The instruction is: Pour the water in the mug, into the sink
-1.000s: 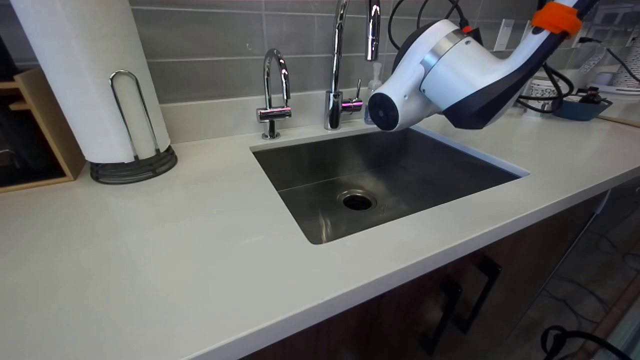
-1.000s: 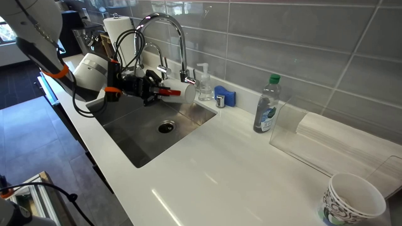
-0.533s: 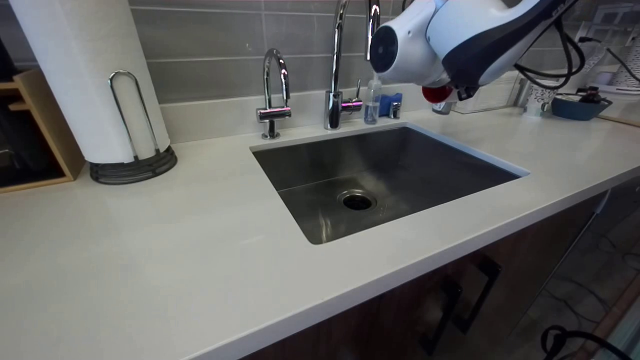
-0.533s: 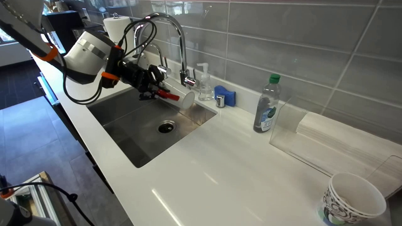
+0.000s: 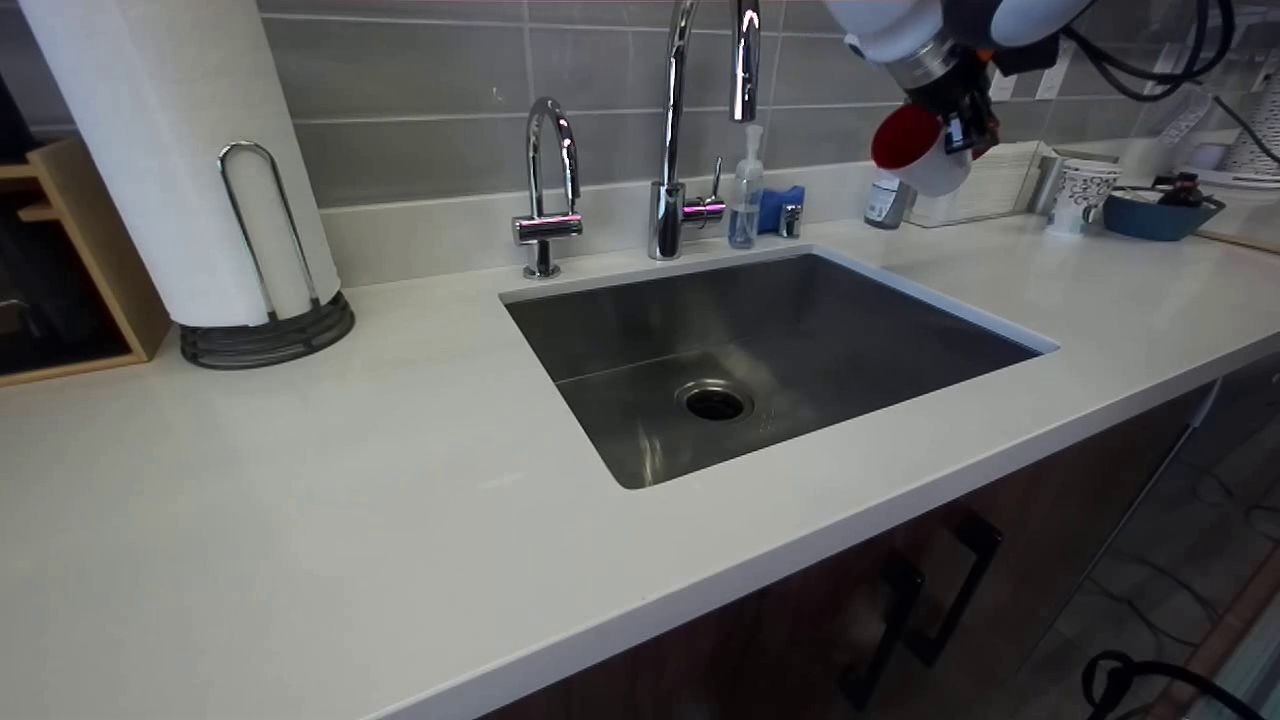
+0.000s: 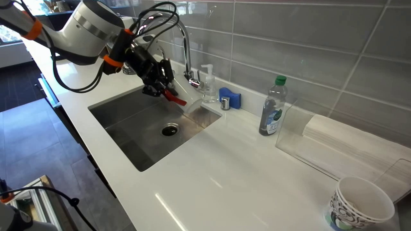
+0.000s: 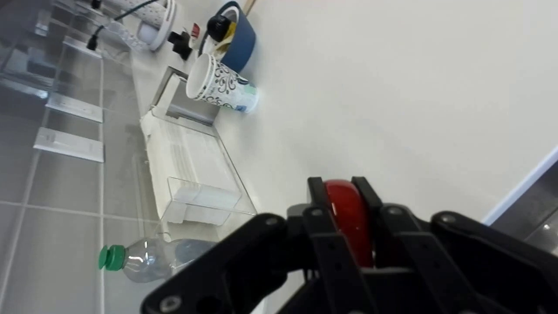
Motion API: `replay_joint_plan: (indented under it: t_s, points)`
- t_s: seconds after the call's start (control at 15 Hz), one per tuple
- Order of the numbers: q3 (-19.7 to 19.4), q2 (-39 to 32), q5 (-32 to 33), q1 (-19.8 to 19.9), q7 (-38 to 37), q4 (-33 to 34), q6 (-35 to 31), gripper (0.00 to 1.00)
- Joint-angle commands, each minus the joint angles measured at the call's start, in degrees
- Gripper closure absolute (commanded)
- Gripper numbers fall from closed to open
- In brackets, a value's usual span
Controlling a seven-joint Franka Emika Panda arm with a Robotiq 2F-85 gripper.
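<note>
A white mug with a red inside (image 5: 918,152) is tilted in an exterior view, its mouth facing up and left. In an exterior view the white mug (image 6: 188,96) shows its base toward the lower right. My gripper (image 7: 339,186) is shut on the mug's red handle (image 7: 348,218), with one finger on each side. The mug body is hidden in the wrist view. I cannot see whether water is in it. The steel sink (image 5: 640,400) with a round drain shows in both exterior views (image 6: 141,128). The mug is held above the counter level, near the sink's back corner.
A tall faucet (image 5: 672,130) and a small tap (image 5: 545,190) stand behind the sink. A soap pump (image 6: 210,86), blue sponge (image 6: 232,98), soap bottle (image 6: 273,109), clear towel holder (image 6: 308,150) and patterned paper cups (image 6: 356,205) stand along the counter.
The arm has risen and the gripper has tilted downward. The mug has turned from nearly level toward upright, its base swinging down. It has come into sight from behind the arm.
</note>
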State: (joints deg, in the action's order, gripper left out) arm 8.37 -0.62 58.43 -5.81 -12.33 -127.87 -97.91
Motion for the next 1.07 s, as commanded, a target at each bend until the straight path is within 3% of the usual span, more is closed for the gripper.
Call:
replay_joint_plan:
  t_s: [0.0, 0.53, 1.0]
  points:
    - [-4.1, 7.8, -5.7, 2.8, 3.7, -4.1, -9.0, 0.95]
    - [-14.6, 13.4, -18.9, 9.2, 10.1, -8.0, -27.5, 0.95]
    - [-19.8, 11.9, -32.1, 12.9, 22.7, -8.5, -36.4, 0.95]
